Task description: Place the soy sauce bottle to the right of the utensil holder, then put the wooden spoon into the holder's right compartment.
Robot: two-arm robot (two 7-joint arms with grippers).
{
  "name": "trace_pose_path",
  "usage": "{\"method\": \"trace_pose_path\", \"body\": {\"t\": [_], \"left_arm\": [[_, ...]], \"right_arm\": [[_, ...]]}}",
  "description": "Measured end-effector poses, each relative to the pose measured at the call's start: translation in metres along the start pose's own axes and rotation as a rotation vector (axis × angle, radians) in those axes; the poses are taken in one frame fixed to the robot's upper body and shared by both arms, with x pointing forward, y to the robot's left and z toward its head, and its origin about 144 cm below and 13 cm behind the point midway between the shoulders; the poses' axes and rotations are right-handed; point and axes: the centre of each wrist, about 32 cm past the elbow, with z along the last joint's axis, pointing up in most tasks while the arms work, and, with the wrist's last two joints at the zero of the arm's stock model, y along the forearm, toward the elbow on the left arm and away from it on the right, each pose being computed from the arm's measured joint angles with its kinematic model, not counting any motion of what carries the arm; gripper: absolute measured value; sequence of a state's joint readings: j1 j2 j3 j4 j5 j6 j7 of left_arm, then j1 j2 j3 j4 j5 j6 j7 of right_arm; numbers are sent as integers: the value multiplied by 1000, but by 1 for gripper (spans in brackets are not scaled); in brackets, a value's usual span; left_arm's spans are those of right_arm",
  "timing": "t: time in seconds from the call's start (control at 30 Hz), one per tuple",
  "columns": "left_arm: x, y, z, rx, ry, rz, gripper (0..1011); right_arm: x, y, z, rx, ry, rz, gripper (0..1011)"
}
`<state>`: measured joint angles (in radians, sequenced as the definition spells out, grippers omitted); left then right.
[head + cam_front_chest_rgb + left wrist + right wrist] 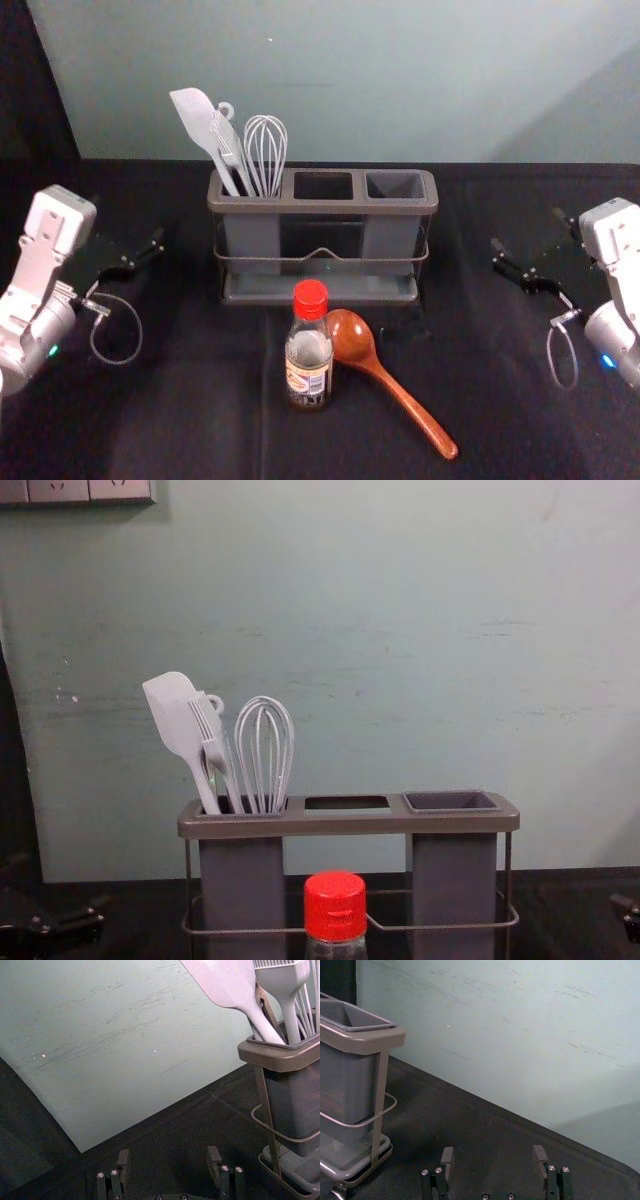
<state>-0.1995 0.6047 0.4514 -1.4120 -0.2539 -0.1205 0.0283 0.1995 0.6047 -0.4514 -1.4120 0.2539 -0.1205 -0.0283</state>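
Both left gripper (168, 1155) and right gripper (493, 1154) have released jaws; between them, the red-capped clear round bottle (309, 348) needs centred grasp.

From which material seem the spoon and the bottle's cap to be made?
Spoon: likely varnished wood, glossy; reddish-brown, with bright highlights on its bowl.

Cap: probably smooth plastic; evenly bright red, though painted metal cannot be excluded.
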Motion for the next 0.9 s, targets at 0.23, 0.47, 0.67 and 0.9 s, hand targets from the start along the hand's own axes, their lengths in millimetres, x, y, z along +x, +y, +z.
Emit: {"method": "trace_pose_path", "body": {"t": [0.23,0.47,0.67,0.9], "left_arm": [[0,0,0,0,0,0,1000],[0,0,0,0,0,0,1000],[0,0,0,0,0,0,1000],[0,0,0,0,0,0,1000]], "right_arm": [[0,0,0,0,0,0,1003],[0,0,0,0,0,0,1003],[0,0,0,0,0,0,1003],[0,0,0,0,0,0,1003]]}}
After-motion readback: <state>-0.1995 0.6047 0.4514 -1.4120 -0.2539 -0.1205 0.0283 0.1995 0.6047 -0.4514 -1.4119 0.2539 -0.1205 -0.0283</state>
